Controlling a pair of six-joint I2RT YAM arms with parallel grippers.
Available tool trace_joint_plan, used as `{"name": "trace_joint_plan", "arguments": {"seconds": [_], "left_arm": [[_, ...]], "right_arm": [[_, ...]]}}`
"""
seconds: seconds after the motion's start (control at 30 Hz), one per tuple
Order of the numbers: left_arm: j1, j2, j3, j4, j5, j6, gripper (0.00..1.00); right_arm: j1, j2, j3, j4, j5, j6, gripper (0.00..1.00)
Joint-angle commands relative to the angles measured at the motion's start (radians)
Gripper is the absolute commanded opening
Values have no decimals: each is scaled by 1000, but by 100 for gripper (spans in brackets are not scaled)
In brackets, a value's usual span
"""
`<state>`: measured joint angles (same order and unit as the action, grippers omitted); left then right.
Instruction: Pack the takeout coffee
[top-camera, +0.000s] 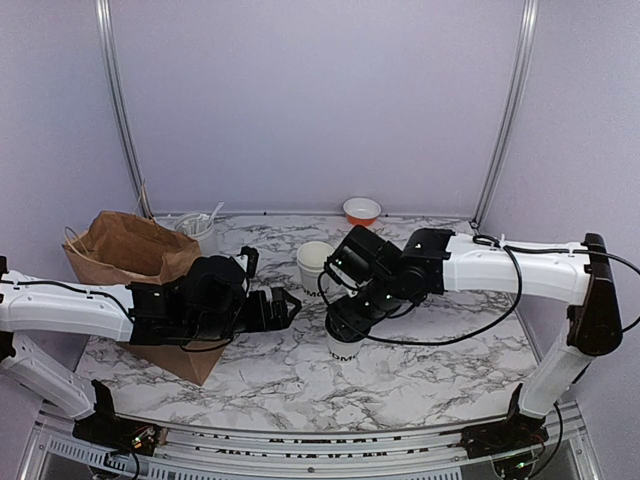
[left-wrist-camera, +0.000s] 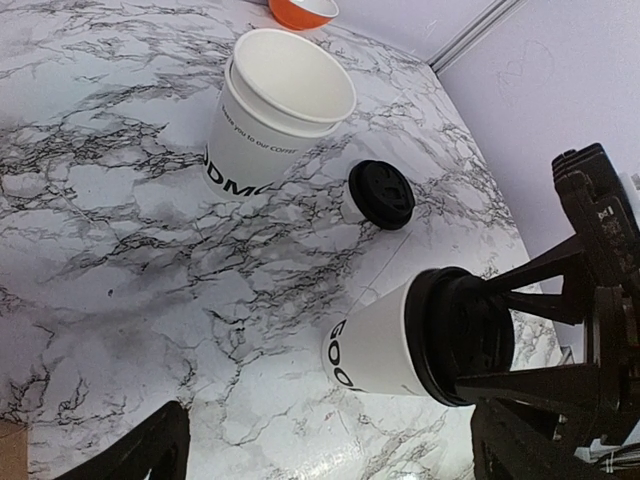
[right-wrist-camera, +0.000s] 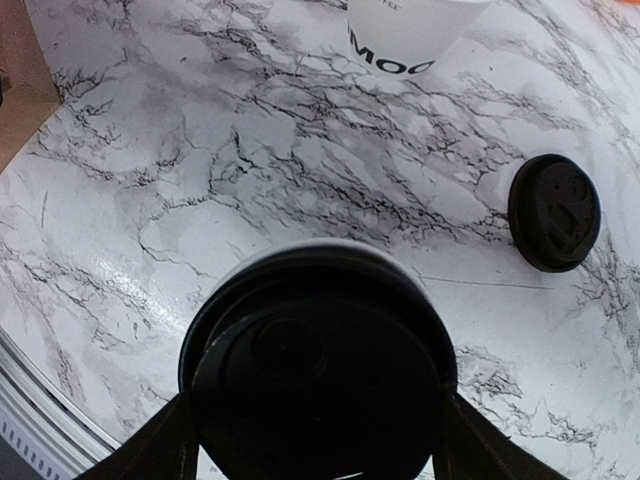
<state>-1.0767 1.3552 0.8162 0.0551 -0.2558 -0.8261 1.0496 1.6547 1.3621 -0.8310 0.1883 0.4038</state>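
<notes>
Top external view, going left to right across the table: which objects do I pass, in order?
Brown paper bag → utensil canister → open white cup → orange bowl. The lidded cup is left out, since it overlaps both the open cup and the bowl.

White cups (left-wrist-camera: 270, 120) — dark lettering; black lids (left-wrist-camera: 382, 193); grey-veined marble table (left-wrist-camera: 100, 250); orange bowl (left-wrist-camera: 303, 10)

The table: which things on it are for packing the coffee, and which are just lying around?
For the job:
- lidded cup, with the right claw around its lid
- open cup
- loose black lid
- brown paper bag, probably where the cups go

Just lying about:
- utensil canister
- orange bowl
</notes>
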Motion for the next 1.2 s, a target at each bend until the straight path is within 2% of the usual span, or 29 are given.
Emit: {"name": "trace_joint_plan", "arguments": {"seconds": [0.0, 0.37, 0.73, 1.17], "left_arm": [[6, -1, 20, -11, 11, 8, 99], [5, 20, 26, -13, 28, 10, 99], [-10, 162, 122, -29, 159, 45, 95], [-17, 268, 205, -53, 171, 54, 90]], "right_arm": [[-9, -23, -20, 6, -14, 20, 76], [-17, -17, -83, 43, -46, 24, 76], [-21, -42, -207, 112, -89, 59, 76], [-4, -57, -298, 161, -82, 82, 76]]}}
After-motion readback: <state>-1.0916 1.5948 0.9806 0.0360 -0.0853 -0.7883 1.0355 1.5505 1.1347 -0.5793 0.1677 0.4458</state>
